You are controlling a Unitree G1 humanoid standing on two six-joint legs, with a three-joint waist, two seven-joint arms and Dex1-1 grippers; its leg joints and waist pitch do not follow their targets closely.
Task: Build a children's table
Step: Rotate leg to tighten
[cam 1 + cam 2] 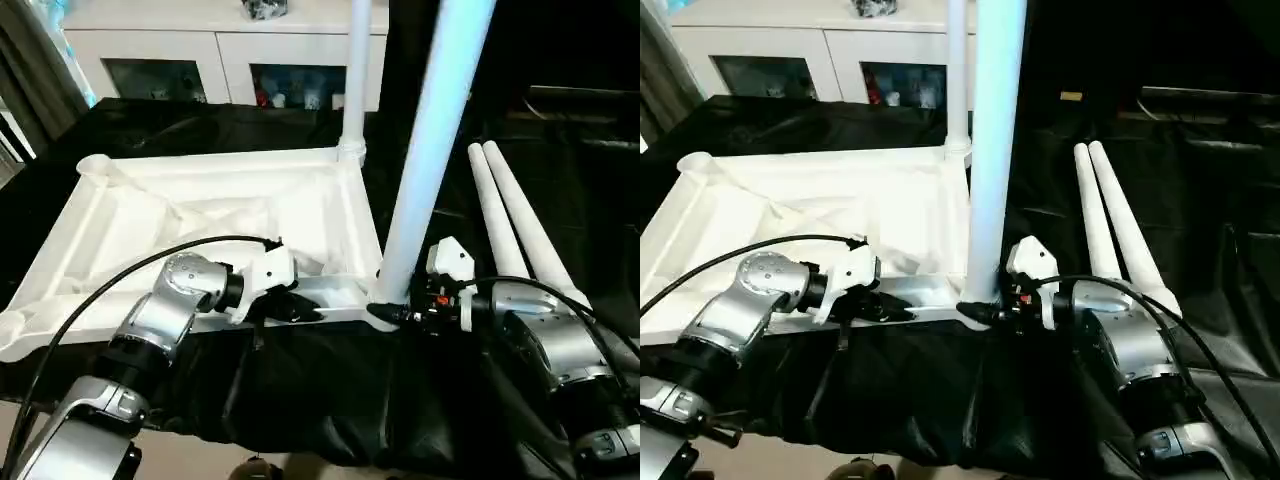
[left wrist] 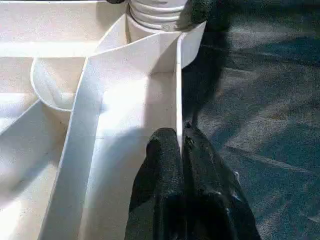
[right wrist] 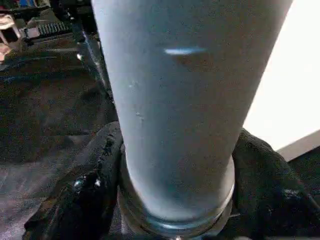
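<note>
The white tabletop (image 1: pixel 200 215) lies underside up on a black cloth. One white leg (image 1: pixel 355 70) stands in its far right corner socket. A second leg (image 1: pixel 430 130) stands upright at the near right corner. My right gripper (image 1: pixel 392 308) is closed around its base, and the black fingers (image 3: pixel 90 180) press on both sides of the tube. My left gripper (image 1: pixel 305 305) is at the near rim, left of that corner. Its fingers (image 2: pixel 162 150) are shut on the thin rim wall (image 2: pixel 177 90).
Two loose white legs (image 1: pixel 505 215) lie side by side on the cloth to the right of the tabletop. A white cabinet with glass doors (image 1: pixel 230 50) stands behind. The table's front edge runs just below my forearms.
</note>
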